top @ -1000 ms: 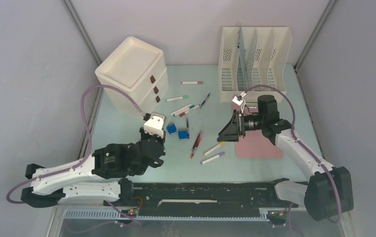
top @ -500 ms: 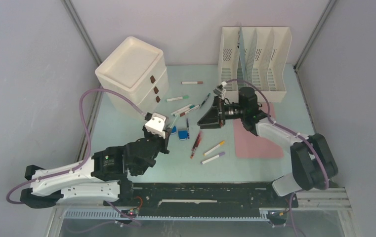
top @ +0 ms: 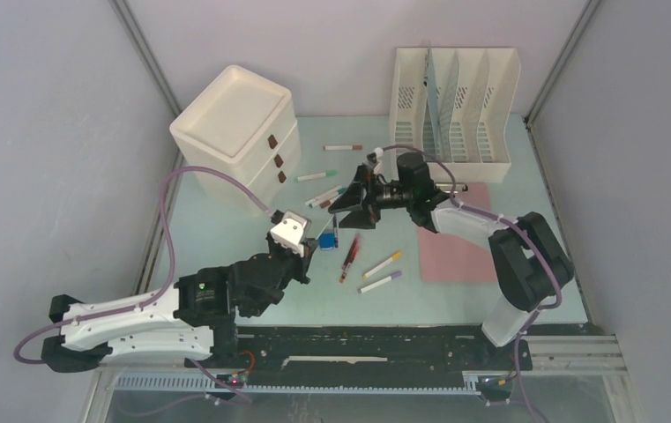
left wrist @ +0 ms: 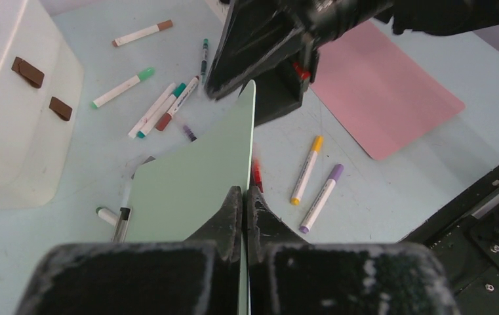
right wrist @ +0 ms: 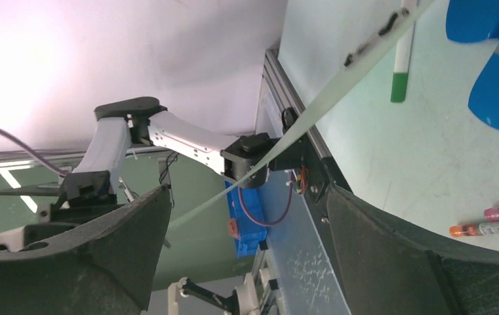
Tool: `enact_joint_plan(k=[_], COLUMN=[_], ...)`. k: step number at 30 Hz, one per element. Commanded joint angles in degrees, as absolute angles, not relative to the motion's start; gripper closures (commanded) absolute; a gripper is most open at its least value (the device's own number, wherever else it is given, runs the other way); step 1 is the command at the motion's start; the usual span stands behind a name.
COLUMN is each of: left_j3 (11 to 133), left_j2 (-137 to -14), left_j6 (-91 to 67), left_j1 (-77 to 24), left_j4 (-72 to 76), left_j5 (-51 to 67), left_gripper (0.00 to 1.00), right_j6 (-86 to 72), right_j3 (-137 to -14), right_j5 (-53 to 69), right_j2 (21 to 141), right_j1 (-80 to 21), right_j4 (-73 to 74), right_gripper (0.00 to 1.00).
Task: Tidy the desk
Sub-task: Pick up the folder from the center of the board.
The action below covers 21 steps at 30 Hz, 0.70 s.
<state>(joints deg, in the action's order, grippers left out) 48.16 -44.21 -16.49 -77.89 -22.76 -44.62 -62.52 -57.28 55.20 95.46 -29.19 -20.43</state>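
My left gripper is shut on a pale green sheet, held on edge above the desk. The sheet rises from the jaws toward my right gripper. That gripper is open, one finger on each side of the sheet's far tip without touching it. In the right wrist view the sheet shows as a thin slanted line between the spread fingers of the right gripper. From above, the left gripper sits at mid-desk and the right gripper faces it from the right.
Several markers lie around, among them a yellow one and a purple one. A pink sheet lies at right. A cream drawer unit stands back left, a file rack back right. Blue blocks sit near the left gripper.
The right arm swung left from over the pink sheet to mid-desk, jaws open toward the left gripper. The left gripper edged right and forward, still holding the green sheet.
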Motion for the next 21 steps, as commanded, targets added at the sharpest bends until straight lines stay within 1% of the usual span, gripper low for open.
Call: enact_joint_plan(k=[1,4,7,9,12,17,21], left_j3=[47.8,47.9,47.9,47.6,47.5,47.6,47.5], left_j2=[-43.6,-44.2,-44.7,-45.0,-45.7,-46.4,-45.9], left_j6=[-17.0,-17.0,-16.9,-16.8,-16.6,-15.7,-15.6], left_j1=[-78.3,-78.2,-78.3,-78.2,-78.3,-78.2,-78.2], left_j4=[-19.0,-18.7,-18.6,-18.1,-17.7,-17.2,-17.3], left_j5=[-42.2,-40.7,-39.1,-38.1,-37.0,-34.3,-33.4], left_gripper=[1.0,1.0,1.0,1.0,1.0,1.0,1.0], right_j6=[-62.0,-63.2,-64.0,-63.6,-63.1,-63.7,-62.6], right_j3=[-59.3,-59.7,-60.9,-61.1,-61.1,-61.2,-61.1], right_j5=[54.0,54.9,56.7,57.2,58.6,59.8,60.7], right_j2=[98.6,100.7,102.8,103.6,104.5,104.2,103.6], right_j1=[-32.8,-34.3,-35.4,-36.5,-38.0,-38.3,-37.9], right_j4=[-15.9,-17.6,-18.7,-18.9,-19.5,-21.4,-20.9], right_gripper=[0.05,0.06,0.11,0.16,0.31,0.66,0.89])
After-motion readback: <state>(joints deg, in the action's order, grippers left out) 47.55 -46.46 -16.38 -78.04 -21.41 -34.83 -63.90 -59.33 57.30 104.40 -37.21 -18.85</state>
